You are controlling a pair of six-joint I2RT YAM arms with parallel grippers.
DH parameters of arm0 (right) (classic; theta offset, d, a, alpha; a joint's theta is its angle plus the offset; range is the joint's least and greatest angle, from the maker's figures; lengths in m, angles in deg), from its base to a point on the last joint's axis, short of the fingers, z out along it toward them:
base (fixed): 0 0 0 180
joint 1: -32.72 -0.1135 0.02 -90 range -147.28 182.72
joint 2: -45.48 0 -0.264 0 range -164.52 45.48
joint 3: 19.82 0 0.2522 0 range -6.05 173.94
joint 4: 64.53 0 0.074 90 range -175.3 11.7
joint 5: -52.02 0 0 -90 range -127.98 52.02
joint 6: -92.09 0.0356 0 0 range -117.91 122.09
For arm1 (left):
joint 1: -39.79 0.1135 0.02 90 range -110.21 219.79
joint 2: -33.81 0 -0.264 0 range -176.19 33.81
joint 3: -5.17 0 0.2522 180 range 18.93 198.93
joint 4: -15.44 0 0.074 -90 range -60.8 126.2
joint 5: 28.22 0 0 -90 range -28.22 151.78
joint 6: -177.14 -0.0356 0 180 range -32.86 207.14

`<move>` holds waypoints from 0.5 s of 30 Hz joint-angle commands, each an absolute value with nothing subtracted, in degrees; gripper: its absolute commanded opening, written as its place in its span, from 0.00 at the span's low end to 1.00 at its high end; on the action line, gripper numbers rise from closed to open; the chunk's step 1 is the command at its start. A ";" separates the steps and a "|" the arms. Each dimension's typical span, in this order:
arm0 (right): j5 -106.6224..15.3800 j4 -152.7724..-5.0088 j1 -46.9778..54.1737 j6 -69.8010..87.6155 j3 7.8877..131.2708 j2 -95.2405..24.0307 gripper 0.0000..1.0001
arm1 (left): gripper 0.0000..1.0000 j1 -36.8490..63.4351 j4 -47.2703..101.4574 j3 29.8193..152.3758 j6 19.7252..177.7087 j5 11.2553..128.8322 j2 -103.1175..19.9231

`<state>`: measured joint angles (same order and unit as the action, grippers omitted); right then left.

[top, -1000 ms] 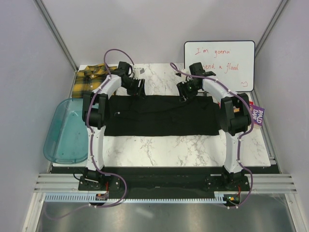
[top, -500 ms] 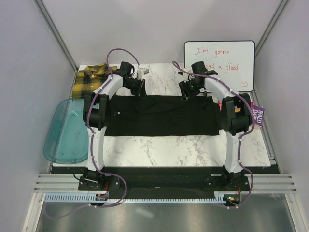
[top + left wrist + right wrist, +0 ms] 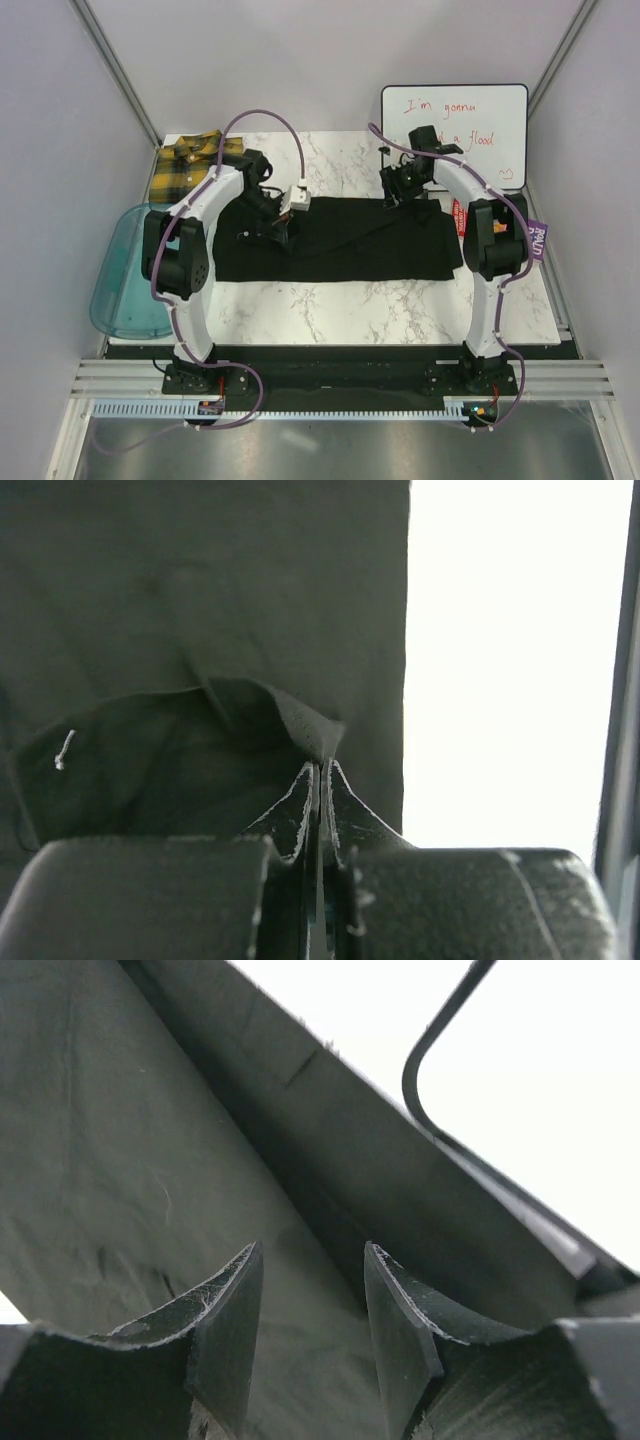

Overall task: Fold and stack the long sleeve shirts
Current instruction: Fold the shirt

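My left gripper (image 3: 320,766) pinches shut on the black shirt (image 3: 380,245) at its tips, folding looks unfinished, plaid shirt (image 3: 185,165) sits away leftward, nothing stacked yet.

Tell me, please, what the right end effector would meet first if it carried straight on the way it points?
Most likely the black shirt: in the right wrist view its cloth fills the gap ahead of the open right end effector. How far off it lies is hard to judge.

Black shirt (image 3: 350,245), yellow-and-black plaid shirt (image 3: 180,165), blue tub (image 3: 125,290)
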<state>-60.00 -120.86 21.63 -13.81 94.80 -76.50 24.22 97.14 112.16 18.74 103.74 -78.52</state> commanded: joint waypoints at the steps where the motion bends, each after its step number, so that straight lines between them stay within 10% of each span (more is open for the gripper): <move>1: -63.12 -121.71 22.44 -15.31 91.61 -68.62 0.52 | 0.02 24.68 101.01 107.53 -5.31 97.04 -75.18; 15: -65.31 -123.21 22.88 -17.68 82.46 -64.65 0.49 | 0.02 27.04 98.37 102.08 -20.44 92.45 -67.62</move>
